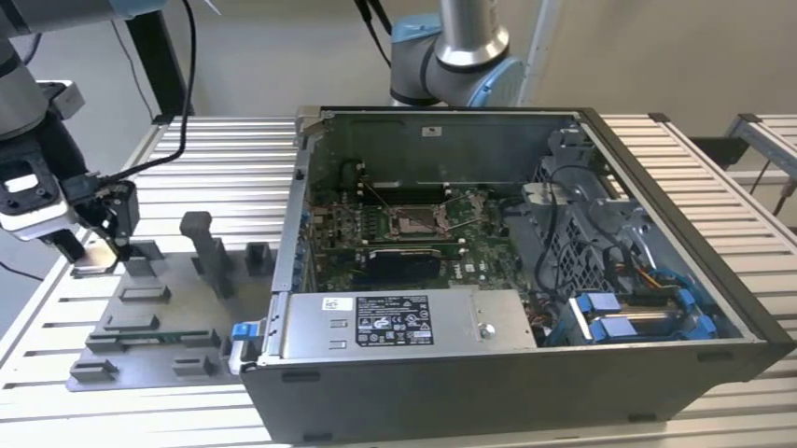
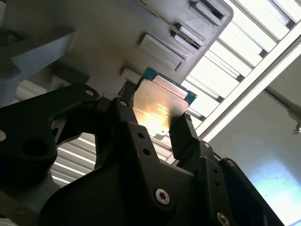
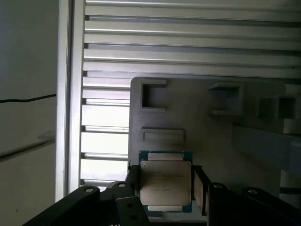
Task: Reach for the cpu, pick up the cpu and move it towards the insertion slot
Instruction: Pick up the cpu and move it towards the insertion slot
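The cpu [image 3: 165,182] is a thin square plate with a silvery top and a green rim. It sits between my gripper's [image 3: 165,190] two black fingers [image 3: 133,182], which press against its opposite edges. In the second wrist view the cpu [image 2: 159,106] gleams between the same fingers [image 2: 184,129], just over the grey fixture plate [image 2: 94,42]. In the exterior view my gripper [image 1: 92,254] hangs at the fixture plate's [image 1: 149,322] far corner, on the exterior view's left. The insertion slot [image 1: 417,221], a shiny square socket, lies on the green board inside the open computer case [image 1: 498,373].
Upright grey blocks [image 1: 205,247] stand on the fixture plate between my gripper and the case. The table [image 1: 224,149] is ribbed aluminium. A second arm's base [image 1: 454,56] stands behind the case. Cables and blue drive brackets [image 1: 622,317] fill the case at the exterior view's right.
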Action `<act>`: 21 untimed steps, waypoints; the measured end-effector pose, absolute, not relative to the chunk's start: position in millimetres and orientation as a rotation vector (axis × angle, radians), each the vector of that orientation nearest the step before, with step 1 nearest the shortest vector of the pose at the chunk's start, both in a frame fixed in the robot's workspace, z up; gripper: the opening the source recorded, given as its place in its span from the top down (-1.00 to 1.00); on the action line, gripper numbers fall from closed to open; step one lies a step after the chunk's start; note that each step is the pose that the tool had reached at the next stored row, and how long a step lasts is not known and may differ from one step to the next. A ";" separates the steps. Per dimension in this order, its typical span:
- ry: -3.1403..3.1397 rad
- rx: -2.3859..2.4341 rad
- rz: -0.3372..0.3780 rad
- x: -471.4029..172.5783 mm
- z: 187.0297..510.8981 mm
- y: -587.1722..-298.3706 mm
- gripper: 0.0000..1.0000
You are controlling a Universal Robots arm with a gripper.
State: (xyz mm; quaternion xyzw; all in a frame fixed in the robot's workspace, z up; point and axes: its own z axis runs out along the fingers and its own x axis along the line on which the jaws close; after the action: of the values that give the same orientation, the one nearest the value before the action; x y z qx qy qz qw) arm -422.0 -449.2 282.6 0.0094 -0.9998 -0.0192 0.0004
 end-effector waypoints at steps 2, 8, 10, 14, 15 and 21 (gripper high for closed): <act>-3.140 0.030 -0.060 -422.0 286.0 -449.3 1.00; -3.140 0.030 -0.060 -421.9 293.8 -449.3 1.00; -3.140 0.030 -0.060 -421.9 296.6 -449.3 1.00; -3.140 0.030 -0.060 -422.0 304.6 -449.3 1.00; -3.140 0.030 -0.060 -422.0 307.0 -449.3 1.00; -3.140 0.030 -0.060 -422.0 320.3 -449.3 1.00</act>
State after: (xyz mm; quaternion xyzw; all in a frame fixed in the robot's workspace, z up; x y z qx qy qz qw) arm -422.0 -449.3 320.3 0.0095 -0.9998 -0.0191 0.0004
